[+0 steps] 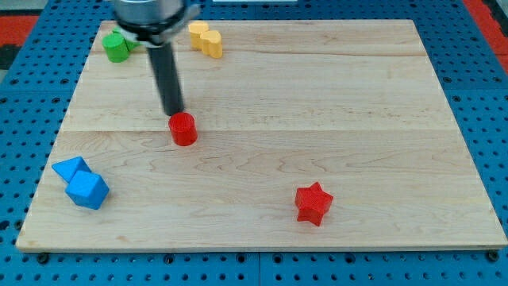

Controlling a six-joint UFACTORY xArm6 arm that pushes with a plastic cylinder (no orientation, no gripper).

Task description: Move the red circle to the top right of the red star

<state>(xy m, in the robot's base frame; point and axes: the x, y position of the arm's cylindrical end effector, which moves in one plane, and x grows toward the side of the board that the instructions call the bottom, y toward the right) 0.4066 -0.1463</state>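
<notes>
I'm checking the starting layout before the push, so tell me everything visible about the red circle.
The red circle is a short, upright cylinder, uniformly bright red, smooth and matte, apparently painted wood or plastic. It stands flat on the pale wooden board, left of centre, undamaged as far as shows. My tip sits just above it in the view, slightly to the view's left, at or very near its far edge; contact cannot be confirmed. No block touches it. The red star lies well off toward the view's bottom right.

Circle [183, 129] left of tabletop [317, 95] centre, my tip [173, 111] just behind it. Star [313, 204] near bottom edge, right of centre. Two blocks [82, 183] bottom-left corner, four more [205, 38] along top edge, left.
</notes>
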